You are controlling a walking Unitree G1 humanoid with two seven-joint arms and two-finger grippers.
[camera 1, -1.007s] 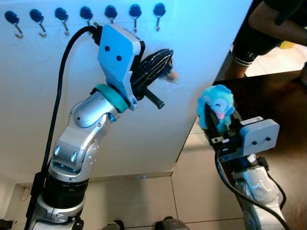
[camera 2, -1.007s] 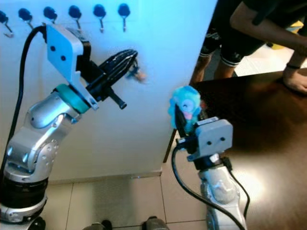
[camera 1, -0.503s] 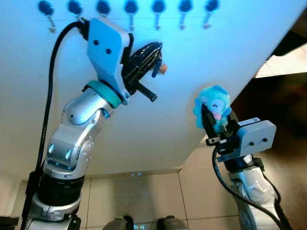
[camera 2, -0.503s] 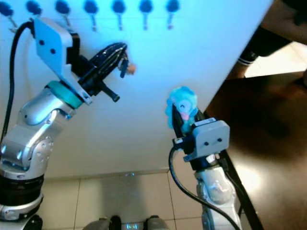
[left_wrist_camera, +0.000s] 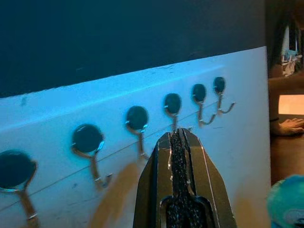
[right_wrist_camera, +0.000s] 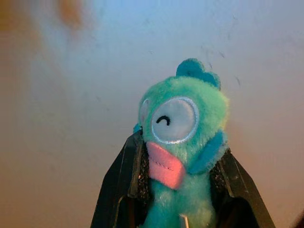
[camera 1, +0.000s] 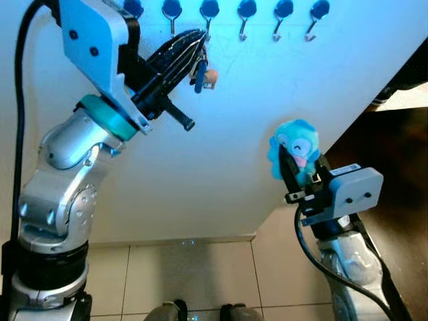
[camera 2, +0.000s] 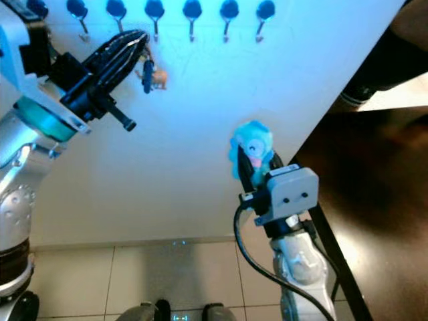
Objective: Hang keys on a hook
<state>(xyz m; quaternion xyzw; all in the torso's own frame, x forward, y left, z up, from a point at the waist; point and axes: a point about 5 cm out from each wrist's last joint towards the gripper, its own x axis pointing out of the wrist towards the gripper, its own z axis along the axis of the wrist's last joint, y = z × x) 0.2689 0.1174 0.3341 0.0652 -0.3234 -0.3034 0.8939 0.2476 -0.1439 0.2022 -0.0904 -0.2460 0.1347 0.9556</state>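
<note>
We see a white board [camera 1: 221, 134] in front of us, with a row of dark round-headed metal hooks [camera 1: 247, 12] along its top edge. Our left gripper [camera 1: 195, 41] is raised against the board just under that row, its two black fingers [left_wrist_camera: 176, 156] pressed together. From its tip hangs a small bunch of keys [camera 1: 200, 73] with a dark blue piece and a small tan charm, dangling close to the board surface just below one hook [camera 1: 208, 13]. We cannot tell whether the key ring is around that hook or only pinched between the fingertips. In the left wrist view the closed fingertips point straight at the stem of one hook [left_wrist_camera: 173, 107] in the row, with further hooks on either side.

Our right gripper [camera 1: 297, 167] is held lower, to the right of the left gripper and well apart from it, near the board's slanting right edge. Its fingers pinch a plush toy [right_wrist_camera: 183, 128], turquoise with a round white eye patch and a pink mouth, which sits upright between them. A dark wooden table [camera 1: 394, 154] lies on the right, beyond the board's edge. Pale floor tiles [camera 1: 194, 281] run below the board.
</note>
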